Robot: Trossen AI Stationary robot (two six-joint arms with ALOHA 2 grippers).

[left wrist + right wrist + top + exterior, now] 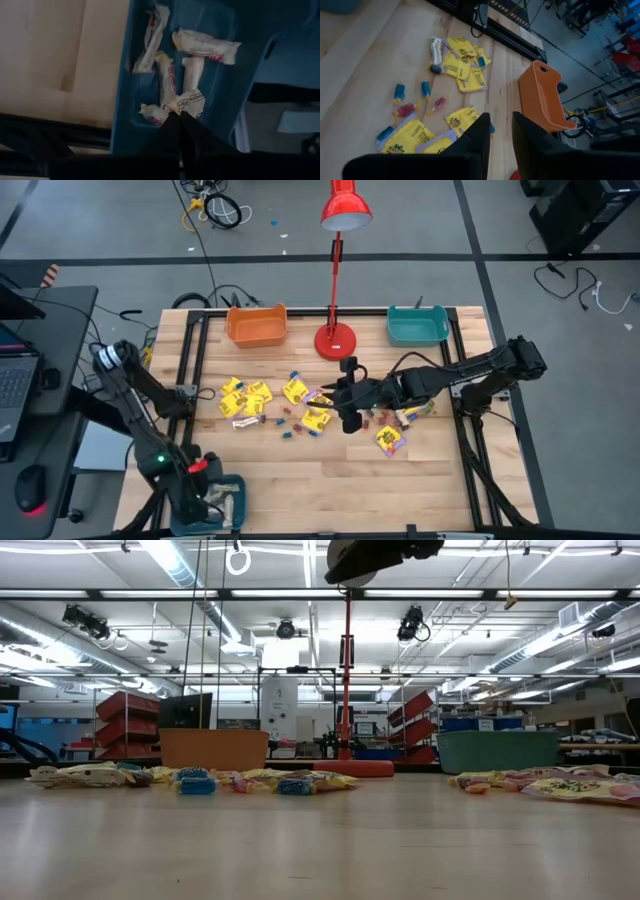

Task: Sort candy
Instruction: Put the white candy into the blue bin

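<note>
Candy [262, 402] scattered mid-table from above, my right pincer [347, 402] over it; at table height, packets [575, 786] flat; left wrist: pincer [177, 116] together, white-wrapped bar held, above bars [206, 46] in blue bin [225, 100]; right wrist: fingers [479, 131] apart, empty, risk nudging yellow packets [462, 120] aside.
</note>
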